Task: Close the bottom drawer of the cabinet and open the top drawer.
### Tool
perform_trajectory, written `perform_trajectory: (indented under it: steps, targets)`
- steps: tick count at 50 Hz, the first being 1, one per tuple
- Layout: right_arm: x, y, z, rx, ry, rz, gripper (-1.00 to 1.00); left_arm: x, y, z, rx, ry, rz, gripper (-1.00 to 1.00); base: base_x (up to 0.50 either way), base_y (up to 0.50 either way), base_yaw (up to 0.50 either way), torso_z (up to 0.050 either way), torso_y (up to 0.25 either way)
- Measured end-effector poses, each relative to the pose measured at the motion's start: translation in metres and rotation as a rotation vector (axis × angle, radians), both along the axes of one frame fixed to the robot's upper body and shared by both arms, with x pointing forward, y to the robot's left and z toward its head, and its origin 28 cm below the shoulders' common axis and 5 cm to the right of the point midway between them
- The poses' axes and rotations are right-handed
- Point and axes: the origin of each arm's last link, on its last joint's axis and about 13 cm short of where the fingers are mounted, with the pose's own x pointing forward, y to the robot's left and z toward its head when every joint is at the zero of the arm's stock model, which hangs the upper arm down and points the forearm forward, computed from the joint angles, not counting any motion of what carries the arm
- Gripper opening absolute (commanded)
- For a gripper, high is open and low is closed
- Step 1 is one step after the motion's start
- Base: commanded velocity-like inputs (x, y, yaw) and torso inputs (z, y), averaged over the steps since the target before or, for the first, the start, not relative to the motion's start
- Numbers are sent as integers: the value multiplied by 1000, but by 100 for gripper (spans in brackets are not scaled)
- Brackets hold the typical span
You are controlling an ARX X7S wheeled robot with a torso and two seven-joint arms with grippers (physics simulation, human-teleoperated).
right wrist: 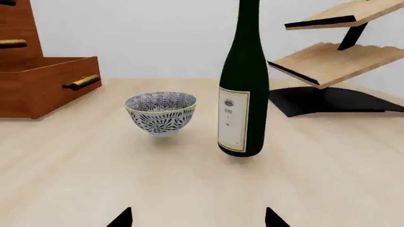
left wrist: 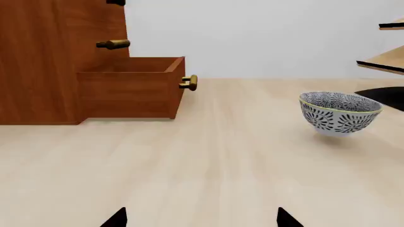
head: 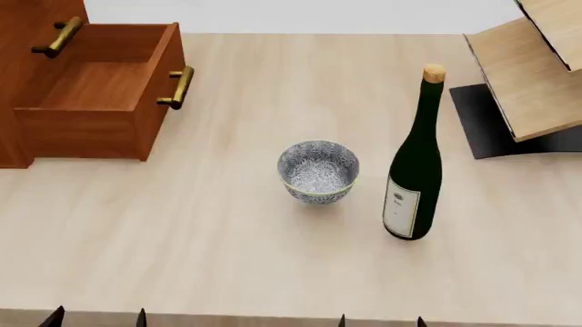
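Observation:
The reddish-brown cabinet point(head: 27, 41) stands at the table's far left. Its bottom drawer point(head: 100, 102) is pulled out and empty, with its brass handle point(head: 177, 87) facing right. It also shows in the left wrist view point(left wrist: 129, 92) and the right wrist view point(right wrist: 47, 82). The middle drawer's handle point(head: 56, 37) shows above it, shut. The top drawer is out of the head view. My left gripper point(head: 98, 319) and right gripper point(head: 382, 320) are both open and empty at the table's near edge, far from the cabinet.
A patterned bowl point(head: 317, 172) sits mid-table. A dark green wine bottle point(head: 414, 170) stands to its right. A pale wooden rack point(head: 532, 68) on a black base stands at the far right.

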Motion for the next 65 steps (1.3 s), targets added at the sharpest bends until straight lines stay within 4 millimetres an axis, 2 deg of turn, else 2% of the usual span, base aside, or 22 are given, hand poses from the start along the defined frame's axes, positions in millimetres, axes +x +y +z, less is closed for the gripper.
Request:
perform_trajectory:
  steps: [21, 38, 65]
  targets:
    - [1, 4, -3, 2, 14, 8, 100, 0, -3, 2, 8, -7, -28, 100, 0, 0, 0, 1, 0]
    - [1, 4, -4, 7, 11, 11, 100, -2, -5, 14, 19, -73, -52, 100, 0, 0, 0, 50, 0]
    - [7, 0, 21, -5, -36, 5, 100, 9, -2, 62, 94, -241, -65, 100, 0, 0, 0, 50, 0]
